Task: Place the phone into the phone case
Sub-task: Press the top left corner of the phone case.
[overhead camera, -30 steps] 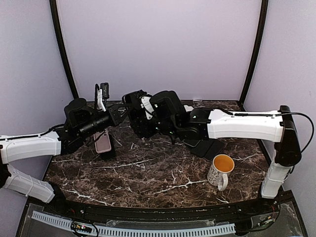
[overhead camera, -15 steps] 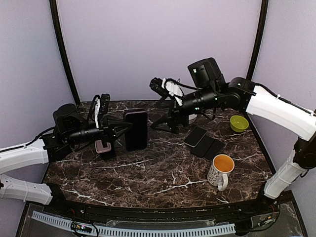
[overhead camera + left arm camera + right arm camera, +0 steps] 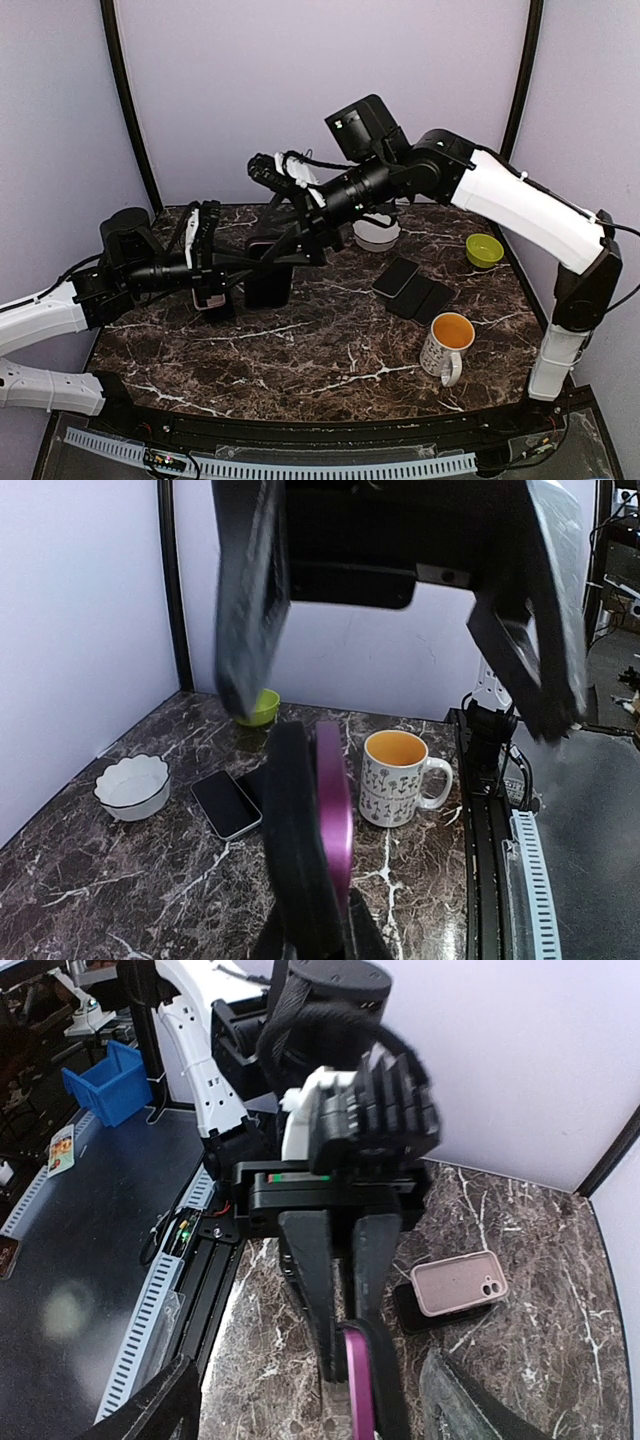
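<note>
**Top view.** Checked against half a second back: found the right gripper (image 3: 292, 252) swung from the middle of the surface (image 3: 320, 350) back to left of centre. Now spread wide, hanging over the top of the phone (image 3: 272, 288). Found the left gripper (image 3: 243, 272) unchanged, pinching that phone upright left of centre. Read as a return for another push at the fit; task judged unfinished.

**Left wrist.** Saw the phone edge-on, black, touching a magenta phone case (image 3: 332, 820) along one face. Cannot tell seated from merely alongside. Noted the right gripper's fingers (image 3: 250, 590) blurred above, well apart.

**Right wrist.** Looked down on the pinch. Noted a pink case (image 3: 460, 1282) lying on a black block (image 3: 408, 1312) just beside.

**Surface.** Dark veined marble. Logged:
- mug (image 3: 446, 343) toward the front right corner
- green bowl (image 3: 484, 249) near the right edge
- white bowl (image 3: 377, 234) at the far edge
- spare handsets (image 3: 400, 277) between

**Room.** Lilac walls (image 3: 320, 100), black corner posts (image 3: 127, 100).
</note>
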Controlling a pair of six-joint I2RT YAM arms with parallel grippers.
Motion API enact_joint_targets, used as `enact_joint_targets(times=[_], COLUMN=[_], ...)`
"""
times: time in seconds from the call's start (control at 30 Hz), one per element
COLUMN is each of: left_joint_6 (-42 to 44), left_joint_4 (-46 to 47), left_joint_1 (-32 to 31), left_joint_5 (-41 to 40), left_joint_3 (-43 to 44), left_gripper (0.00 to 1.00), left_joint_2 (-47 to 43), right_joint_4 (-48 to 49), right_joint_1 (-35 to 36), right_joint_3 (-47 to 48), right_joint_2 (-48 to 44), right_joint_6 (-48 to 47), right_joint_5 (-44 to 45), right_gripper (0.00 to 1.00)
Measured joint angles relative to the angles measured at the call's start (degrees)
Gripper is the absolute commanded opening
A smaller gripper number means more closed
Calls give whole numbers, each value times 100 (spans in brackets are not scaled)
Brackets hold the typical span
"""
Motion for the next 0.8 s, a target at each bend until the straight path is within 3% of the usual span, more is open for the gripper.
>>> enact_joint_targets(times=[0.47,0.8], left_joint_6=[433,870], left_joint_4=[-662,-1121], left_joint_1=[-9,-24], left_joint_5=[-68,116], left_joint_3=[262,507], left_gripper=[0,0], left_joint_2=[-109,-103], right_joint_4=[-262,-254], right_joint_1=[256,256], right_joint_3=[208,234], right_joint_2=[225,286], right_joint_6=[-146,-83], right_joint_5=[308,463], right_gripper=[84,76])
